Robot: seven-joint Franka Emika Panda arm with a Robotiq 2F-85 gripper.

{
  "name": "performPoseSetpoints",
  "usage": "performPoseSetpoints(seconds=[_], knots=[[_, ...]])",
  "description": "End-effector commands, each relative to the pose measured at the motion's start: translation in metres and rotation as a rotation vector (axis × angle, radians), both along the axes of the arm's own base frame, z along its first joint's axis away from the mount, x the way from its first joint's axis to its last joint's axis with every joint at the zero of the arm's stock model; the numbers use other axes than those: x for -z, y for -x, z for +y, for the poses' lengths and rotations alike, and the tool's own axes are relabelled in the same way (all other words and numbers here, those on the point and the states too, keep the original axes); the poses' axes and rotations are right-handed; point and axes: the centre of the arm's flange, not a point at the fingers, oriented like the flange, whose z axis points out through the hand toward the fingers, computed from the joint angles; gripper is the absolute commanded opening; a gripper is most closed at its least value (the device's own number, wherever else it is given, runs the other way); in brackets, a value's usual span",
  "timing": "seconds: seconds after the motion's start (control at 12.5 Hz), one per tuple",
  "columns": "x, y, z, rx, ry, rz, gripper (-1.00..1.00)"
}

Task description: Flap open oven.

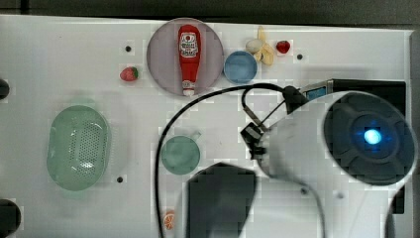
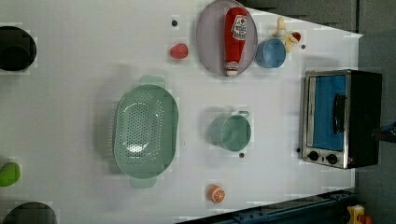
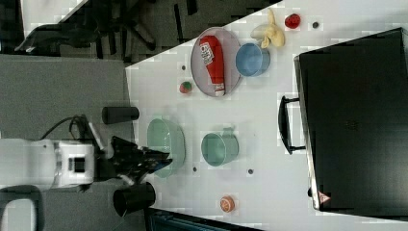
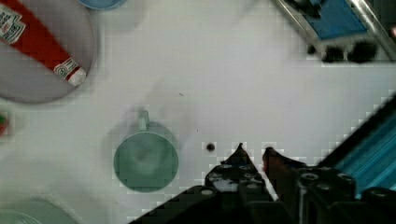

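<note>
Poised high over the white table (image 2: 70,93) and well apart from the oven (image 2: 362,121), the gripper (image 4: 254,151) of the Panda arm, fingertips (image 4: 240,151) drawn nearly together with nothing between them. Looking straight down past the green cup (image 4: 145,161) in the wrist view, with one corner of blue glass and black knobs at the frame's edge. At the left view's right end of the table, the black toaster oven, silver-framed, its blue-tinted flap door (image 2: 327,100) closed flat against the front. Across the glass, the black bar handle (image 2: 339,113), standing proud of the door in the right view and so offering a gap to hook or pinch. Below the door at the left view's lower end, the knobs (image 2: 322,157). Between arm and oven, nothing in the line of approach, the cup being on the gripper's other side; farther off, a green colander (image 2: 144,133), a ketchup bottle (image 2: 236,39) lying on a grey plate (image 2: 208,42) and a blue bowl (image 2: 271,52), all clear of the door's likely swing. Task judged barely begun: door unopened, handle untouched. Probably needed next, a descent toward the handle, a parting of the fingers around the bar, then a pull outward and down along the hinge's arc, not straight back, to avoid dragging the whole oven across the smooth top.
</note>
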Motion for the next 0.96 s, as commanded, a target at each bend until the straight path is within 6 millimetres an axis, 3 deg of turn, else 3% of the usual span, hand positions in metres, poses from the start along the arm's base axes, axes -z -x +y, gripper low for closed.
performPoseSetpoints(seconds=[0.08, 0.32, 0.56, 0.96], knots=[[0.021, -0.004, -0.049, -0.32, -0.014, -0.053, -0.65], [0.06, -0.006, -0.092, -0.54, 0.02, -0.092, -0.65], [0.108, 0.0, -0.127, -0.615, 0.042, -0.13, -0.65], [0.169, 0.0, -0.167, -0.724, 0.139, -0.193, -0.65]])
